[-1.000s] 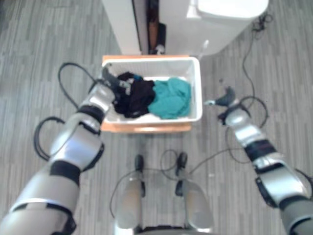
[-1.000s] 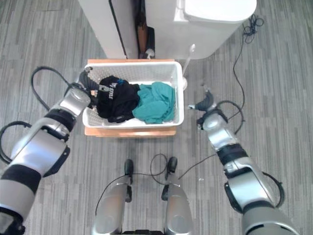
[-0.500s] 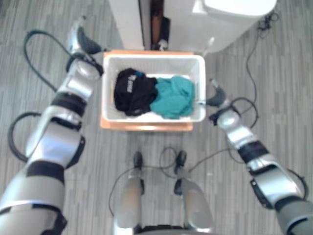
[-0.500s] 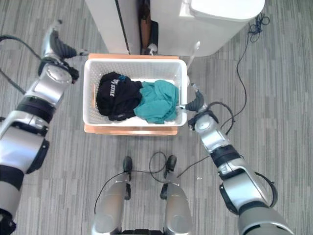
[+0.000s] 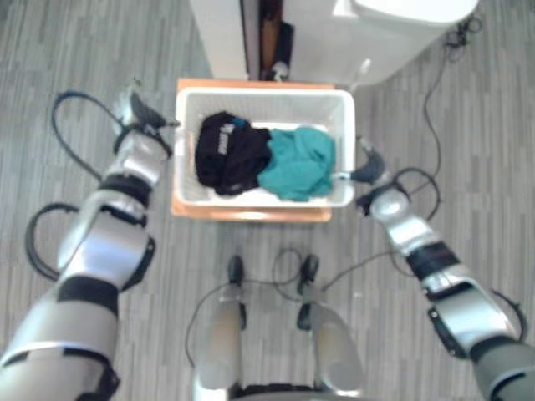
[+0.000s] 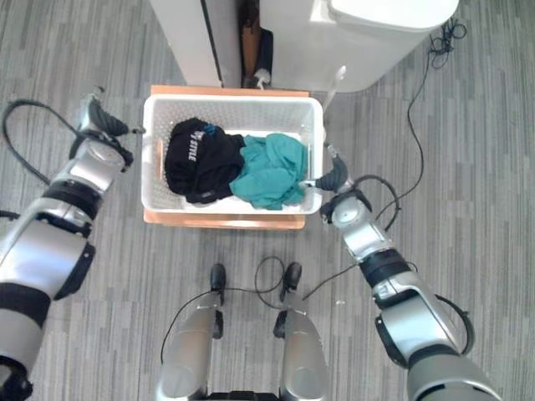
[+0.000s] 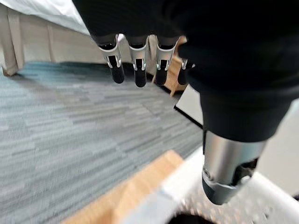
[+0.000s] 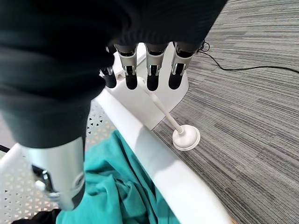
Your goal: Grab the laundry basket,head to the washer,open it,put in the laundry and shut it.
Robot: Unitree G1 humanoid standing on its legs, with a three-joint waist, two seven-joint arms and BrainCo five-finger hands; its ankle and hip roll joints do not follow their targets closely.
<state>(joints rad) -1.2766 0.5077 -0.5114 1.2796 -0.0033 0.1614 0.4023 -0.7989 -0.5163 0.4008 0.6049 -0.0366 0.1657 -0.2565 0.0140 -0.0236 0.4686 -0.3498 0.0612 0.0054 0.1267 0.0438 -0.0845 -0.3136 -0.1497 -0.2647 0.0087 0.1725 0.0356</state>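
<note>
On the floor ahead: a white laundry basket (image 6: 231,107) sat on a low wooden platform (image 6: 221,220), just in front of the toilet (image 6: 368,42); raised like that, its rim was within reach of both arms.
Basket contents: a black garment (image 6: 196,163) lay on the robot's left side and a teal garment (image 6: 269,170) on its right, touching in the middle; both were inside the walls, so the load looked ready to travel.
Left hand: the left hand (image 5: 138,111) hung just beside the basket's left wall, apart from it; in its wrist view the fingers (image 7: 135,63) were straight and held nothing, with the thumb (image 7: 227,170) over the basket's corner. I judged it was placed to take that side.
Right hand: the right hand (image 6: 333,174) stood at the basket's right rim, its fingers (image 8: 152,70) relaxed and hanging beyond the rim (image 8: 154,156) while the thumb (image 8: 58,175) hung over the teal garment inside. The rim ran between thumb and fingers, but nothing was clamped; whether it touched the rim I could not tell.
Stage: the grab seemed not yet made, since neither hand was curled round the rim.
Beside the toilet: a small white plunger-like tool (image 8: 180,130) leaned by the toilet's foot, near the basket's far right corner, clear of both hands.
Risk: lifting by one side alone could tip the clothes out, which probably explained a hand at each end.
</note>
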